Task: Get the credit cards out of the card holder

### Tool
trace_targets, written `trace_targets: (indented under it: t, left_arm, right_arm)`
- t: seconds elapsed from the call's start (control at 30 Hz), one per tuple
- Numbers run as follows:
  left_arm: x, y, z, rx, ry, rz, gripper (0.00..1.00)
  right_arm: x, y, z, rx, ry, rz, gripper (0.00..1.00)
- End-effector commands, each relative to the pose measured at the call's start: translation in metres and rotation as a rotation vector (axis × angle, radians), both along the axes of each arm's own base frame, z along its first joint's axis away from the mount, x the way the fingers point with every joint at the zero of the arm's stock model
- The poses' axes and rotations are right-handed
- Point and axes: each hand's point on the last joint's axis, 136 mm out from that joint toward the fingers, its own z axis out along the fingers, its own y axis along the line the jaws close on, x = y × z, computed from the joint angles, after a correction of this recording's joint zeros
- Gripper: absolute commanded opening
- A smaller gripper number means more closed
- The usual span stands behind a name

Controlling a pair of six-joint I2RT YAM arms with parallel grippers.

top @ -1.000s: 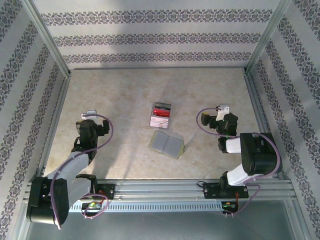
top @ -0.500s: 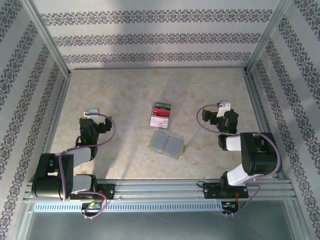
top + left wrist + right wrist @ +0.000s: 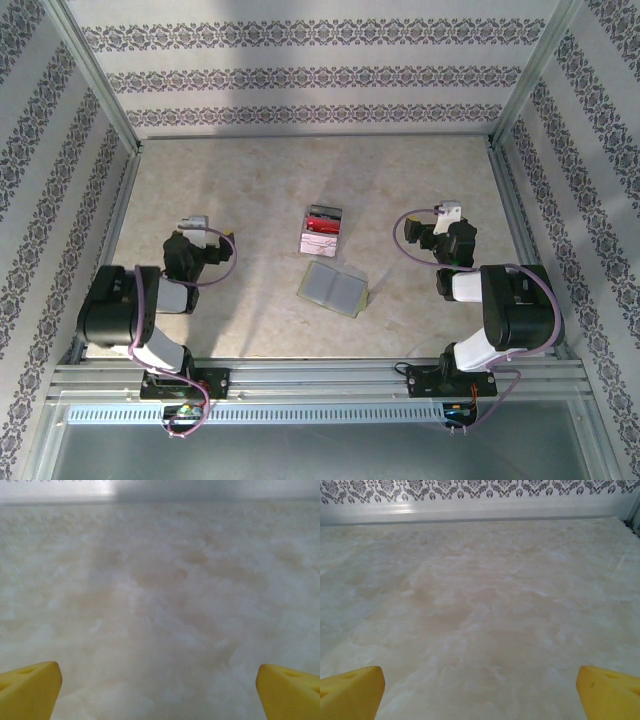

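The card holder [image 3: 334, 288] lies open in the middle of the table, pale grey inside, with a yellow-green edge at its right side. The credit cards are hidden; I cannot make them out in the holder. My left gripper [image 3: 192, 230] hovers to the left of the holder, well apart from it. Its yellow fingertips [image 3: 30, 690] stand wide open over bare table. To the right of the holder, my right gripper [image 3: 447, 222] is also apart from it. It is open too, with its fingertips [image 3: 607, 690] at the frame corners and nothing between them.
A small clear box [image 3: 322, 231] with red and black contents stands just behind the card holder. Patterned walls and metal frame posts [image 3: 100, 80] enclose the marbled table [image 3: 260, 180] on three sides. A rail [image 3: 320, 378] runs along the near edge.
The left arm has folded back toward its base, its elbow now raised at the left, and its gripper has shifted slightly right and away. The right arm has barely moved.
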Motion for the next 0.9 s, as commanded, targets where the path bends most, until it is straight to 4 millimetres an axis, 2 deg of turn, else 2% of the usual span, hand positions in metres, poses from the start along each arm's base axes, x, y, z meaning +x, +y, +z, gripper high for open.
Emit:
trace_targets:
  t: [0.0, 0.13, 0.2, 0.87]
  left_arm:
    - [0.005, 0.005, 0.026, -0.018, -0.105, 0.018, 1.00]
    - [0.025, 0.013, 0.016, -0.014, 0.001, 0.065, 1.00]
    - [0.027, 0.010, 0.018, 0.018, -0.004, 0.075, 1.00]
    - [0.026, 0.010, 0.017, 0.016, -0.008, 0.071, 1.00]
  right_arm:
    - [0.005, 0.002, 0.010, -0.010, -0.034, -0.004, 0.98]
    - [0.005, 0.002, 0.010, -0.011, -0.034, -0.004, 0.98]
    - [0.005, 0.001, 0.010, -0.011, -0.034, -0.006, 0.98]
    - [0.005, 0.002, 0.011, -0.017, -0.033, -0.007, 0.98]
